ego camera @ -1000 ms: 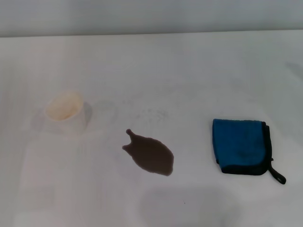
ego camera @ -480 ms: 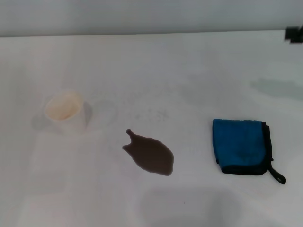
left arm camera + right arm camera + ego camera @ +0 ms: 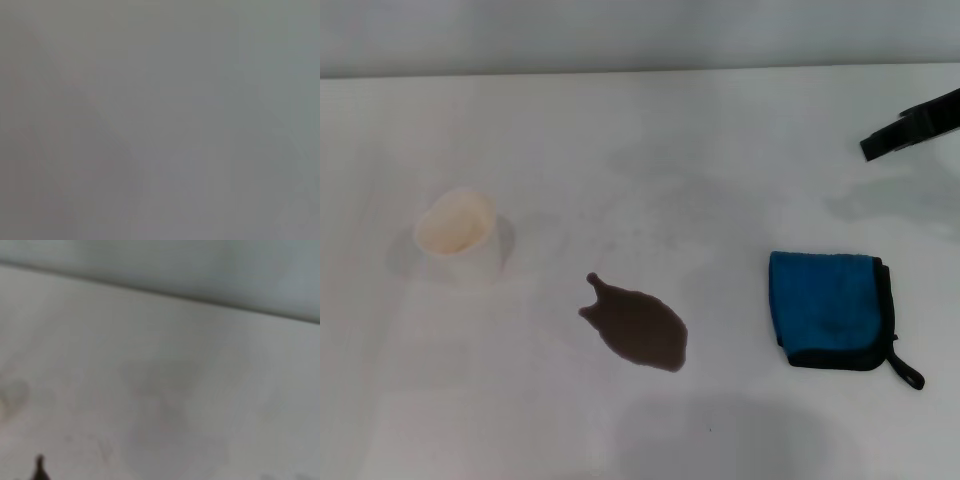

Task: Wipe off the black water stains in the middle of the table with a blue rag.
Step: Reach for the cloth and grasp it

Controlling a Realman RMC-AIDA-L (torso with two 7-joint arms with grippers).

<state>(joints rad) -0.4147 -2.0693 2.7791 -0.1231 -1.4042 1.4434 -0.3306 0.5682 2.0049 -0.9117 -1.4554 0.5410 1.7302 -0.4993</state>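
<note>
The black water stains form one dark teardrop puddle with a narrow tail on the white table [image 3: 640, 150], near its middle. The tail tip also shows in the right wrist view [image 3: 39, 467]. The blue rag [image 3: 830, 308] lies folded flat to the right of the puddle, with black edging and its loop tab at the near right corner. My right gripper [image 3: 908, 127] enters as a black bar at the right edge, above the table, beyond the rag and apart from it. My left gripper is out of view; the left wrist view shows only plain grey.
A white paper cup [image 3: 460, 238] stands upright to the left of the puddle. The table's far edge [image 3: 640, 70] meets a grey wall. Faint grey smudges mark the tabletop beyond the puddle.
My right gripper has come into the head view from the right edge and reached further left and lower. The rag, puddle and cup have not moved.
</note>
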